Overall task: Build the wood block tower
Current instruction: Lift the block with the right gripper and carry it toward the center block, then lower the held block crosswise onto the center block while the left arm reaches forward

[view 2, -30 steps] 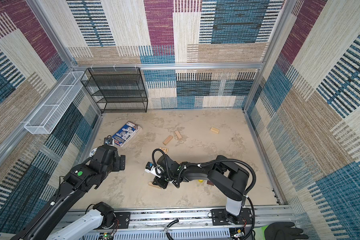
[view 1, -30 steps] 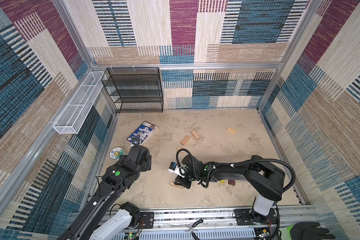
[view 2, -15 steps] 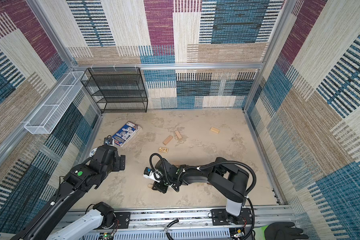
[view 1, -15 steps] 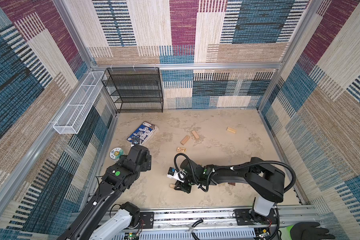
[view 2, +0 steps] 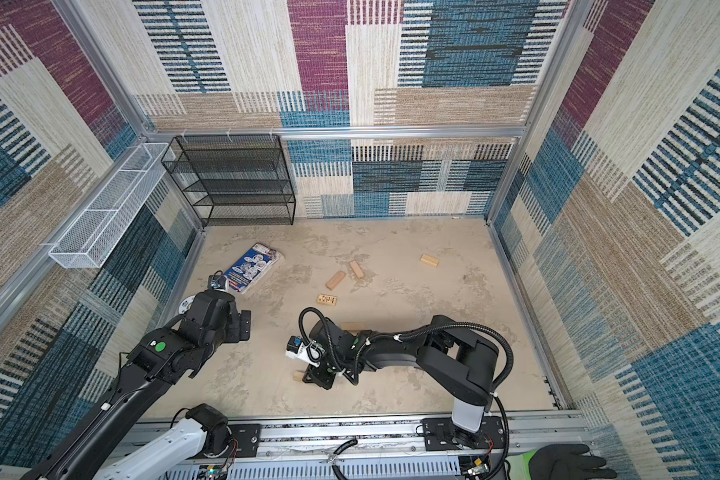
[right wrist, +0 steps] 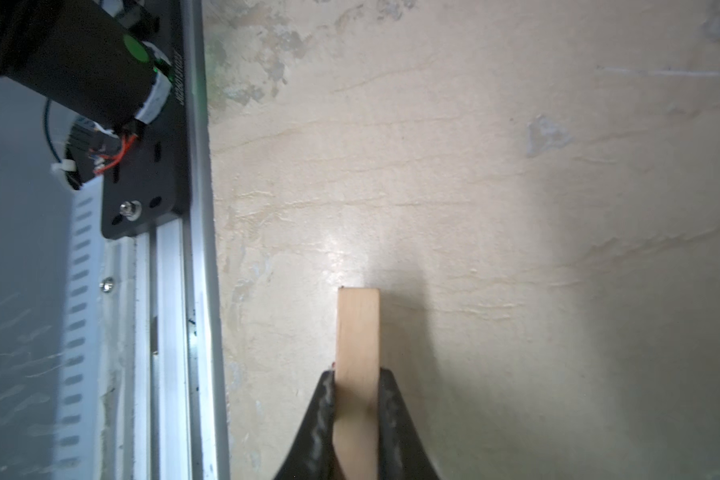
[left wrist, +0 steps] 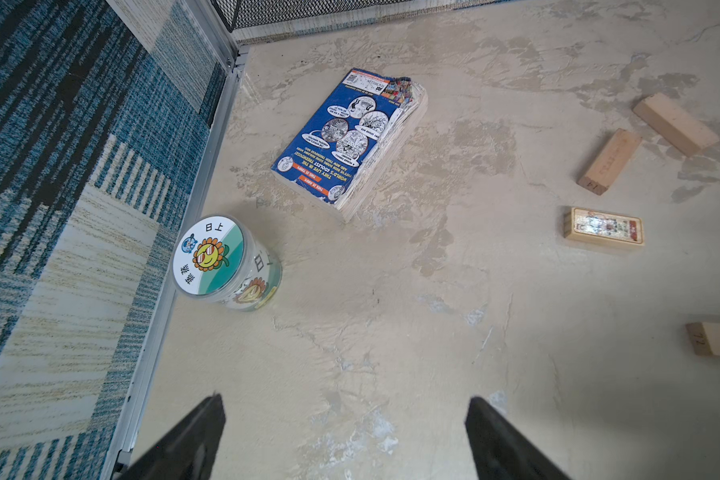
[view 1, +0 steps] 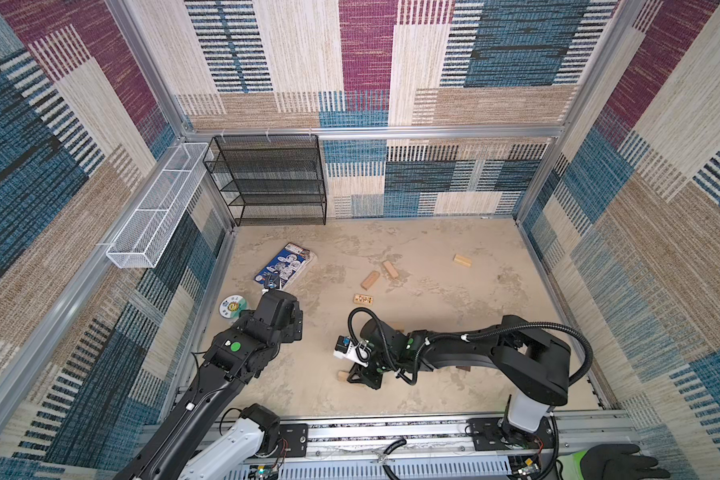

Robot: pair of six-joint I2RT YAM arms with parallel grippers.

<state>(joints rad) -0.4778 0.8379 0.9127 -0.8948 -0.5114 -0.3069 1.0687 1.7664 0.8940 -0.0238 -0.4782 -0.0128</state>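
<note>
Reaching low across the floor (view 1: 433, 249) with the right gripper (right wrist: 356, 374), pinching a pale bar (right wrist: 357, 328) by its narrow sides, close to the front rail (right wrist: 196, 291). Best to lift level, keep the squeeze centred and choose open floor for a base; nothing stacked anywhere in view. Idling at left with the left gripper (left wrist: 346, 401), spread wide, holding nothing. Around, well clear: shelf (view 1: 275, 183) at the back wall, packet (left wrist: 350, 137) and jar (left wrist: 221, 257) by the left wall. Loose mid-floor: two bars (view 1: 370, 279) nearly touching, a printed bar (view 1: 363, 299) near them, a far bar (view 1: 462, 260), and a hidden bar (view 2: 352, 326) half under the right arm, likely a snag on the swing back.
</note>
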